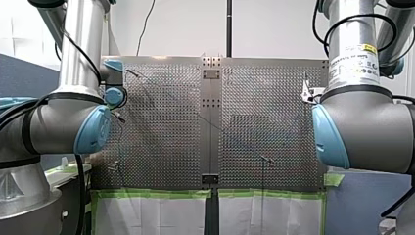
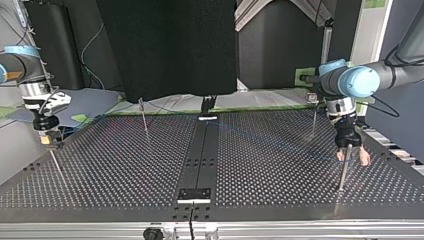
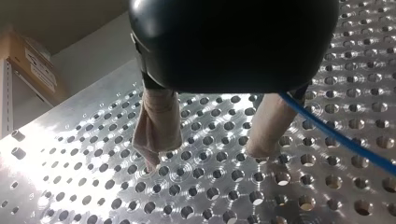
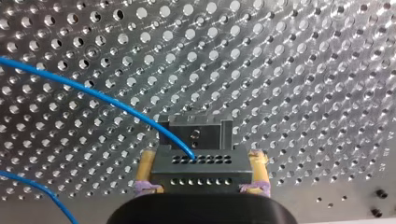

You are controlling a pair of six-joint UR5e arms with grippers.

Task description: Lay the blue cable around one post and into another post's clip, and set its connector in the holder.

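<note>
Here, the blue cable (image 4: pixel 93 93) sweeps in a curve over the perforated table (image 4: pixel 303 70) and ends in a dark grey connector (image 4: pixel 201 179). My right gripper (image 4: pixel 202 158) pinches that connector from both sides between its yellow pads (image 4: pixel 145 165). The connector sits right up against the dark holder (image 4: pixel 196 130) just ahead of it; whether it is seated there I cannot tell. A second stretch of the cable runs beside this gripper. In the left wrist view the cable passes just beside one beige finger (image 3: pixel 271 126) of my left gripper (image 3: pixel 205 156), outside the gap. That gripper's fingers are spread wide with nothing between them. In the top view a thin post (image 2: pixel 341 177) stands close to my left gripper.
</note>
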